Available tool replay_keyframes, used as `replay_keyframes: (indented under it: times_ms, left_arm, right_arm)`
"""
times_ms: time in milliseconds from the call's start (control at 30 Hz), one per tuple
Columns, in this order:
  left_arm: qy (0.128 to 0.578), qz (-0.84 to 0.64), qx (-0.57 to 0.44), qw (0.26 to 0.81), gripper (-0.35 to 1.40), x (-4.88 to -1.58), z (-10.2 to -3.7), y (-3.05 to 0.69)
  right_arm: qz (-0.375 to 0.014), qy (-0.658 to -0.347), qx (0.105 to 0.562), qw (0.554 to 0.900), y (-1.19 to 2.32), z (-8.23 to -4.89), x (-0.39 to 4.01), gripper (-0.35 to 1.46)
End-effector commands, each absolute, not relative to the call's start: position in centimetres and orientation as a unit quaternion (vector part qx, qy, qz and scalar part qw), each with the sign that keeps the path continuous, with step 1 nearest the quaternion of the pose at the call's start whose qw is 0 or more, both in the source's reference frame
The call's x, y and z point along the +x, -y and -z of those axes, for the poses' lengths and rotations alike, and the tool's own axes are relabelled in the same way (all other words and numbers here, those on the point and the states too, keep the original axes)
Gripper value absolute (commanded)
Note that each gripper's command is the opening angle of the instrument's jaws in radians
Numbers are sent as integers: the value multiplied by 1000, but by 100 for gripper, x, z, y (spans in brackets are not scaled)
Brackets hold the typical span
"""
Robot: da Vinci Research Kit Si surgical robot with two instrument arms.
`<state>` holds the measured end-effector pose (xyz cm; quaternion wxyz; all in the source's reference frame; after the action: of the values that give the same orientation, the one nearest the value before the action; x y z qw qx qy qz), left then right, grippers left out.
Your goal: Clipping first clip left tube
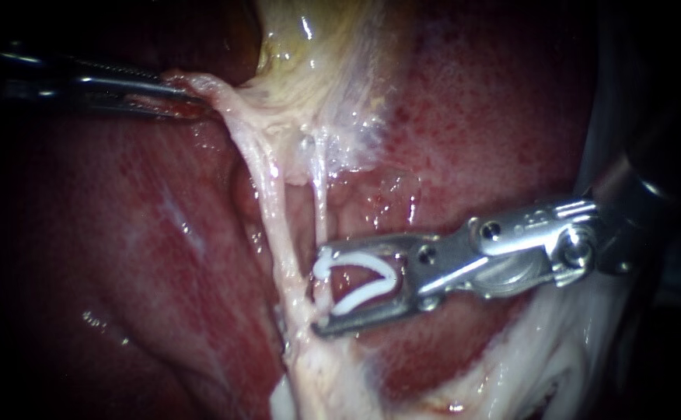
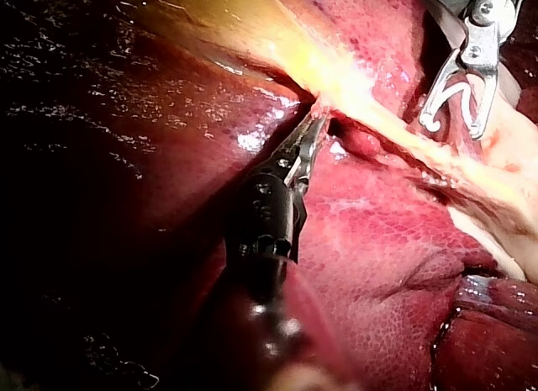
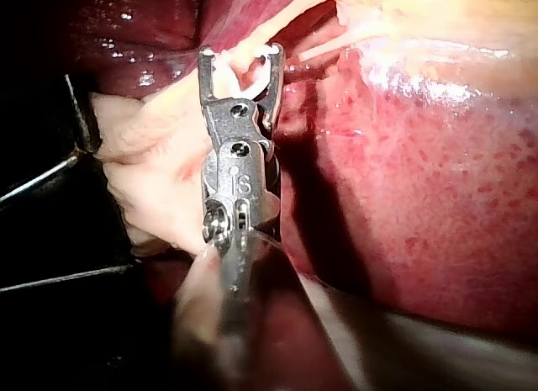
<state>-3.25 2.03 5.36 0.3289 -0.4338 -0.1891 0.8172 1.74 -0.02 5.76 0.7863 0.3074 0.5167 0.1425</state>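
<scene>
Two pale strands run down from the yellowish gallbladder [image 1: 317, 54]. The thicker left tube [image 1: 278, 233] is stretched taut. A thinner strand [image 1: 321, 202] lies to its right. My left instrument [image 1: 193, 99] has its jaws shut on pale tissue at the top of the left tube, also visible in the left wrist view [image 2: 313, 126]. My right instrument [image 1: 321, 292] holds an open white clip [image 1: 364, 284] in its wide-spread jaws. The clip's mouth sits at the thin strand, with its tips just short of the left tube. The right wrist view shows the clip [image 3: 227, 67] against pale tissue.
Dark red liver [image 1: 123, 233] lies all around and behind the tubes. Pale fatty tissue [image 1: 527, 365] spreads under my right instrument's shaft. In the right wrist view a thin dark rod [image 3: 42, 177] stands beside the pale tissue.
</scene>
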Motion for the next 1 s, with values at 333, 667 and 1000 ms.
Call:
replay_keyframes:
  times_ms: [333, 667, 1000]
  left_arm:
    - [189, -818, -434, 328, -35, -325, -536, -202]
    - [189, -817, -434, 328, -35, -326, -536, -202]
    - [188, -817, -434, 329, -35, -326, -536, -202]
  right_arm:
    - [-165, -508, 323, 781, 11, -608, 180, 50]
    - [-175, -503, 339, 776, 20, -633, 183, 50]
    - [-157, -509, 369, 762, 23, -638, 189, 50]
